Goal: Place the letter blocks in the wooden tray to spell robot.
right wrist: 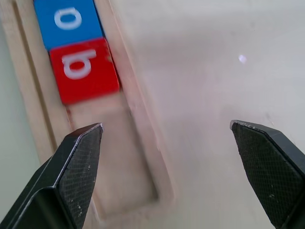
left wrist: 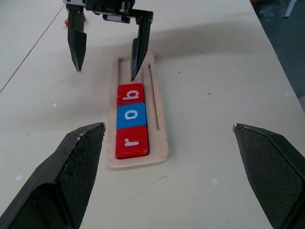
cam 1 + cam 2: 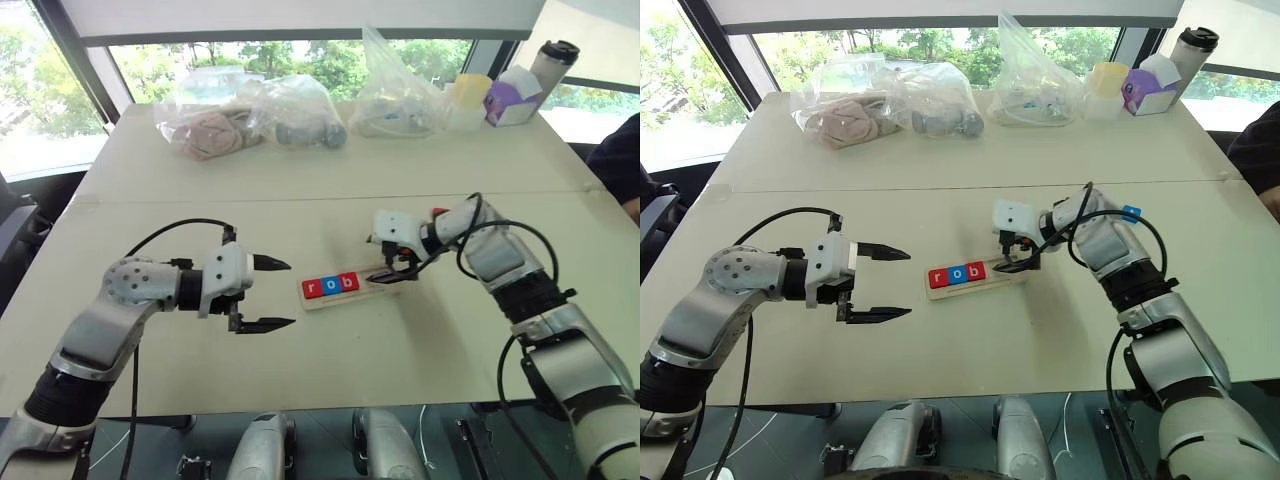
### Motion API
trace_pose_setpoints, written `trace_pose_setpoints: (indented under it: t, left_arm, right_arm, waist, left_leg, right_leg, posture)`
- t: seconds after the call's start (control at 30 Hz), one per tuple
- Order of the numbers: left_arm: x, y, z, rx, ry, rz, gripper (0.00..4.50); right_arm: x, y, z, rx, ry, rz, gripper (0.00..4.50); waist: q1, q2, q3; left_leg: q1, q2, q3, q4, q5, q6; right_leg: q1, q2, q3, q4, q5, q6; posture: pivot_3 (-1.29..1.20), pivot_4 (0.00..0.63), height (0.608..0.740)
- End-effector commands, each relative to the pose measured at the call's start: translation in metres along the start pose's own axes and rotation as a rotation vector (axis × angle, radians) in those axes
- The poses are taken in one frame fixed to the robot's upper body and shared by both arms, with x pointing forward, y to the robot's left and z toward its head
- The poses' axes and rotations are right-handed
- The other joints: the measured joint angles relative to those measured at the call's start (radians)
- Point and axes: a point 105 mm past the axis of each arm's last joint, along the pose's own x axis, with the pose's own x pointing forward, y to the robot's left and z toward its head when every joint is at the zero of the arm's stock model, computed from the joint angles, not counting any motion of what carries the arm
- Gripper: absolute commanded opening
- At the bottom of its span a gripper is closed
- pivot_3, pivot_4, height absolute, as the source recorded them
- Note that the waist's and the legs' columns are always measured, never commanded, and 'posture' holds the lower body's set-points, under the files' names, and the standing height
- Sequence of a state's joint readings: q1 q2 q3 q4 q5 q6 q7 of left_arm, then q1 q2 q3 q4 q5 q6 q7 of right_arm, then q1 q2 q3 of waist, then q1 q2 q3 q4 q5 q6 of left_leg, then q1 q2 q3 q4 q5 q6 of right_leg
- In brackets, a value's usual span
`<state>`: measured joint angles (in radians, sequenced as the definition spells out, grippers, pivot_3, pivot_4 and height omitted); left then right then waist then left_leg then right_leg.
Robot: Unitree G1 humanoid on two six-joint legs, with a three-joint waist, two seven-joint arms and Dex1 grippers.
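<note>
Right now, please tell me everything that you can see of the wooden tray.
The wooden tray is a narrow, flat strip of pale wood with rounded corners, lying on the table. Its shallow recess holds three tiles in a row: red r, blue o, red b. The rest of the recess is empty. The open right gripper hovers over that empty end.

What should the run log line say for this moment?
tray: r, o, b placed | right gripper: open, over free end | left gripper: open, beside

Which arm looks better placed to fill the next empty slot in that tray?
Likely the right: its open end effector hangs right over the wooden tray's empty end beside the b block; the left end effector waits off to the side.
</note>
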<state>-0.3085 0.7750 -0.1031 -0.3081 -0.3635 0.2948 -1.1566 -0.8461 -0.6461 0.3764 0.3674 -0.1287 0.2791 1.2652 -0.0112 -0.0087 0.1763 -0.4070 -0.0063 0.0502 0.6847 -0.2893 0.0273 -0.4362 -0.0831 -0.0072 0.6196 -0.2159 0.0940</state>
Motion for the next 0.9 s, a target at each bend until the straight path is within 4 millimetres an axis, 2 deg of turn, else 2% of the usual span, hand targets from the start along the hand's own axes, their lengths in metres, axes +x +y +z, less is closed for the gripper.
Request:
trace_pose_setpoints:
  t: [0.03,0.17,0.27,0.37,0.5,0.57,0.67,0.9]
  left_arm:
    - [-0.005,0.005,0.009,0.034,-0.018,0.013,4.5]
    - [-0.005,0.009,0.009,0.035,-0.02,0.019,4.5]
    - [-0.005,0.012,0.01,0.035,-0.027,0.021,4.5]
    - [-0.004,0.015,0.011,0.036,-0.036,0.02,4.5]
    - [-0.001,0.016,0.013,0.043,-0.047,0.01,4.5]
    - [-0.001,0.016,0.014,0.044,-0.049,0.009,4.5]
    - [0.0,0.012,0.013,0.043,-0.049,0.004,4.5]
    - [0.0,0.01,0.012,0.043,-0.047,0.003,4.5]
  right_arm:
    - [-0.035,-0.016,0.03,-0.031,-0.102,-0.089,4.4]
    - [-0.055,-0.025,0.036,0.054,-0.146,-0.186,4.4]
    - [-0.066,-0.039,0.029,0.156,-0.149,-0.291,4.4]
    - [-0.072,-0.055,0.007,0.274,-0.095,-0.398,4.4]
    - [-0.089,-0.095,-0.04,0.506,0.033,-0.75,4.4]
    - [-0.093,-0.104,-0.048,0.595,0.025,-0.85,4.4]
    - [-0.085,-0.105,-0.053,0.813,-0.035,-0.956,4.4]
    - [-0.055,-0.088,-0.063,1.145,-0.079,-1.043,4.4]
  waist:
    - [-0.001,0.0,0.0]
    - [-0.003,0.0,0.0]
    - [-0.001,0.0,0.0]
    - [0.0,0.0,0.0]
    - [-0.002,0.0,0.0]
    - [-0.003,0.0,0.0]
    - [-0.009,0.0,0.0]
    - [-0.006,0.0,0.0]
  left_leg:
    - [0.0,0.0,0.0,0.0,0.0,0.0]
    - [0.0,0.001,0.0,0.0,0.0,0.0]
    - [0.001,0.001,0.0,0.0,0.0,0.0]
    - [0.001,0.0,0.0,0.0,0.0,-0.001]
    - [0.001,0.0,0.001,0.0,0.001,-0.001]
    - [0.0,0.0,0.001,0.0,0.001,-0.002]
    - [-0.001,0.0,0.001,-0.002,0.002,-0.004]
    - [0.0,0.001,0.0,-0.002,0.004,-0.006]
  right_leg:
    - [0.0,0.0,0.0,0.0,0.0,0.0]
    - [0.0,0.0,0.0,0.001,0.0,0.0]
    - [0.0,0.0,0.0,0.002,0.0,0.0]
    - [0.0,0.0,0.0,0.002,0.0,0.0]
    - [0.0,0.0,0.0,0.001,0.0,0.0]
    - [0.0,0.0,0.001,0.001,-0.001,-0.001]
    - [-0.002,0.0,0.001,0.002,0.0,0.0]
    - [-0.005,0.0,0.002,0.009,0.0,0.0]
  posture:
    - [0.0,0.15,0.74]
    - [0.0,0.15,0.74]
    - [0.0,0.15,0.74]
    - [0.0,0.15,0.74]
    - [0.0,0.15,0.74]
    - [0.0,0.15,0.74]
    - [0.0,0.15,0.74]
    - [0.0,0.15,0.74]
